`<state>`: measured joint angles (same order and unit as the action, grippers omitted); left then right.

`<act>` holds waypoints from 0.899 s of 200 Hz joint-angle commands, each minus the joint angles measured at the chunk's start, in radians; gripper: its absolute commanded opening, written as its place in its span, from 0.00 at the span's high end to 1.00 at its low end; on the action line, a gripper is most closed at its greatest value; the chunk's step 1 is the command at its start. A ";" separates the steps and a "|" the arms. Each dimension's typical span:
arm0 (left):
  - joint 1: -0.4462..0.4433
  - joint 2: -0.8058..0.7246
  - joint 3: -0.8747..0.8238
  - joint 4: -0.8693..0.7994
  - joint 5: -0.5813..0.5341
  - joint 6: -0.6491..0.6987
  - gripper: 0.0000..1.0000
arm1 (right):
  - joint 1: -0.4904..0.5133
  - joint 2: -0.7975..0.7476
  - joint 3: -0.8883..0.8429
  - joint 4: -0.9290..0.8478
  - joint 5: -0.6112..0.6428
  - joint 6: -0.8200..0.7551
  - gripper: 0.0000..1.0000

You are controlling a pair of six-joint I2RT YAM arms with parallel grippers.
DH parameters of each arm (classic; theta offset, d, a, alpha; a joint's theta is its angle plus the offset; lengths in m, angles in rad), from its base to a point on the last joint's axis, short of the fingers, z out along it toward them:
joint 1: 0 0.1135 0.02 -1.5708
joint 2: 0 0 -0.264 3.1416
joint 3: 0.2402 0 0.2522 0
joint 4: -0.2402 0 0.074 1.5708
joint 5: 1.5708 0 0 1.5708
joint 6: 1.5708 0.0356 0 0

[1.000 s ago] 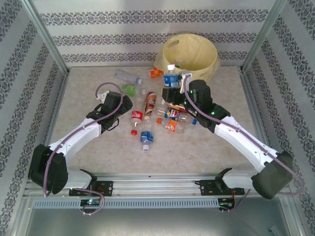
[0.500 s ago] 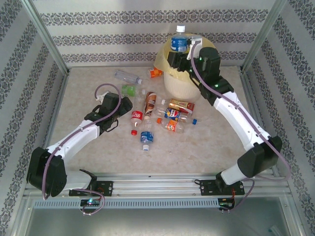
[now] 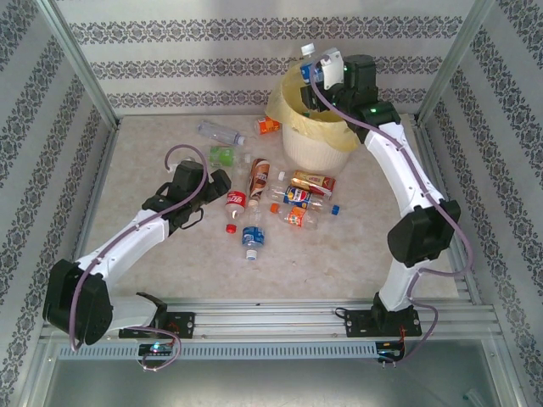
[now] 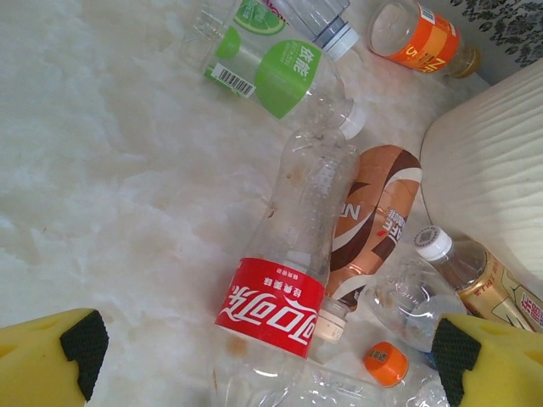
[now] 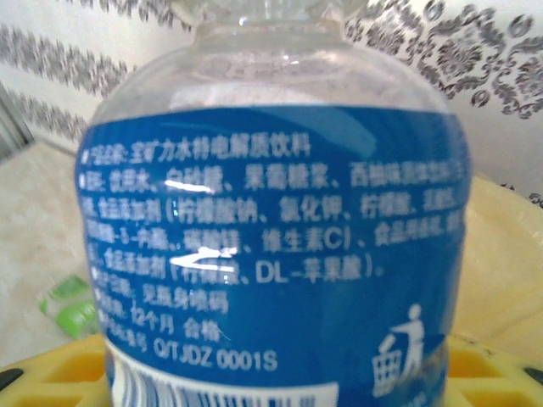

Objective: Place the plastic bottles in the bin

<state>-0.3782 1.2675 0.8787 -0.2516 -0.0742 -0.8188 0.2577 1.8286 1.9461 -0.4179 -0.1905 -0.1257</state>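
My right gripper [image 3: 319, 80] is raised over the rim of the bin [image 3: 316, 142], a white bucket lined with a pale yellow bag. It is shut on a blue-labelled bottle [image 3: 308, 61] with a white cap, held upright. That bottle [image 5: 271, 254] is close up in the right wrist view, between the yellow fingers of the right gripper [image 5: 271, 386]. My left gripper [image 3: 214, 193] is low over the table, open. In its wrist view the left gripper [image 4: 270, 348] straddles a red-labelled bottle [image 4: 271, 305] lying flat, without touching it. Several more bottles lie in the middle of the table [image 3: 297, 197].
A brown-labelled bottle [image 4: 373, 212], a green-labelled one [image 4: 280, 72] and an orange-labelled one [image 4: 424, 34] lie beyond the red one. A clear bottle with an orange cap [image 4: 386, 363] lies beside it. The bin's ribbed wall [image 4: 492, 170] stands at right. Metal posts and patterned walls enclose the table.
My right arm carried the blue-labelled bottle slightly higher and further over the bin. My left arm edged slightly toward the red-labelled bottle, jaws still open.
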 commanded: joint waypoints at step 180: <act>0.010 -0.007 0.022 -0.061 0.090 0.081 0.01 | -0.087 0.080 0.249 -0.338 -0.262 -0.304 0.14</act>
<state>-0.3775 1.2491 0.8768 -0.3012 0.0010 -0.7597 0.1783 1.9526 2.2127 -0.8085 -0.4049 -0.4683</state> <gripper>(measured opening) 0.994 0.839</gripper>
